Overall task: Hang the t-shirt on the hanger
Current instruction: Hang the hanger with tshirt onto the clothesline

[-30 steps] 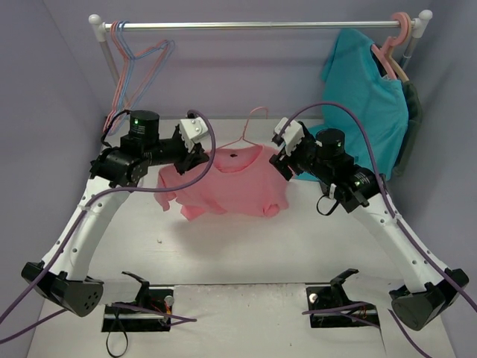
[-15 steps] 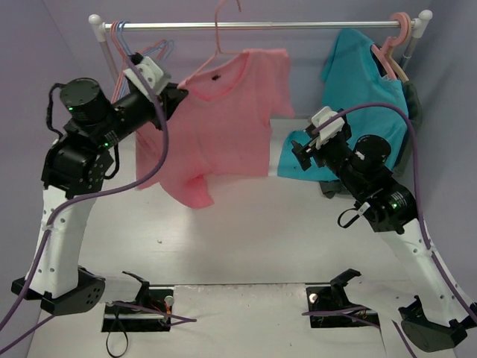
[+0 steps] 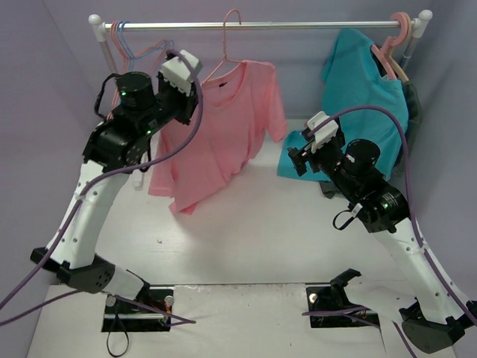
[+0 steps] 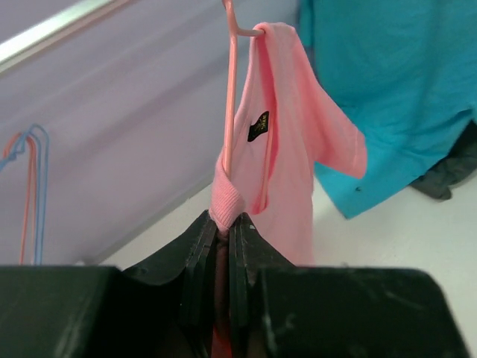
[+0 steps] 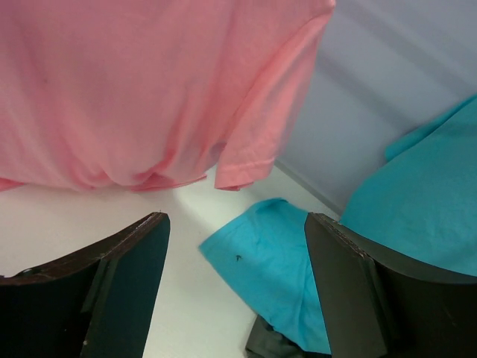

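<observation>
The pink t-shirt (image 3: pixel 223 127) hangs on the thin pink hanger (image 3: pixel 229 37), whose hook sits over the rail (image 3: pixel 298 24). My left gripper (image 3: pixel 195 95) is raised at the shirt's left shoulder and is shut on the shirt's cloth there; in the left wrist view the gripper (image 4: pixel 223 227) pinches the pink cloth (image 4: pixel 287 149) just below the hanger wire (image 4: pixel 229 97). My right gripper (image 3: pixel 298 156) is open and empty, low to the right of the shirt. In the right wrist view the gripper (image 5: pixel 237 246) faces the shirt's hem and sleeve (image 5: pixel 149 82).
A teal t-shirt (image 3: pixel 369 97) hangs on a thick pink hanger (image 3: pixel 395 41) at the rail's right end, its lower part lying on the table (image 5: pixel 276 261). Thin blue and pink hangers (image 3: pixel 134 56) hang at the rail's left end.
The shirt on its hanger was lifted from above the table up to the rail; the hook now sits over the rail. My right gripper stayed open and moved up a little and to the right.
</observation>
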Action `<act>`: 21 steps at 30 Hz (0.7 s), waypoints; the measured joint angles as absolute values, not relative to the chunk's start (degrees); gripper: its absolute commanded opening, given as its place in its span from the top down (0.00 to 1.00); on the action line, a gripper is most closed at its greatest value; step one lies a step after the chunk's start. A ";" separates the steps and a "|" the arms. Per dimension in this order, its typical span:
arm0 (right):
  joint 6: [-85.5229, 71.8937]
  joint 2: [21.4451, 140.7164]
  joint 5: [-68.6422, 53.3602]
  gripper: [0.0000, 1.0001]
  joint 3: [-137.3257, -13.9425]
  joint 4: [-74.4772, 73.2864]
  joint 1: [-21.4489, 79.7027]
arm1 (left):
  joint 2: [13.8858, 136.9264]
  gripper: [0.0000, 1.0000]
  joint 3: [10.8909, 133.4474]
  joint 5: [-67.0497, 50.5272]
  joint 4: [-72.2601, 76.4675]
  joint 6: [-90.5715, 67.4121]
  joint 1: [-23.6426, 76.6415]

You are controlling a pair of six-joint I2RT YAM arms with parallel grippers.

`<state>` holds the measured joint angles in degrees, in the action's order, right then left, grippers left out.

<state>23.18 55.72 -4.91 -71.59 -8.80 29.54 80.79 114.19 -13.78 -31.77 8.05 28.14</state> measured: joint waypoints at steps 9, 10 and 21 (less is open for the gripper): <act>22.04 55.75 -4.93 0.25 -70.24 -8.62 29.54 | 92.60 1.00 124.11 6.90 -33.32 7.77 34.33; 22.02 55.75 -4.93 0.25 -70.06 -8.62 29.54 | 93.47 1.00 125.21 8.67 -33.15 7.60 34.41; 20.75 54.65 -4.95 0.25 -68.60 -9.06 29.54 | 101.30 1.00 131.24 20.69 -29.06 7.03 34.39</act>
<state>20.75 54.65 -4.95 -68.60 -9.06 29.54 101.30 131.24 20.69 -29.06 7.03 34.39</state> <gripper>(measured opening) 0.746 0.100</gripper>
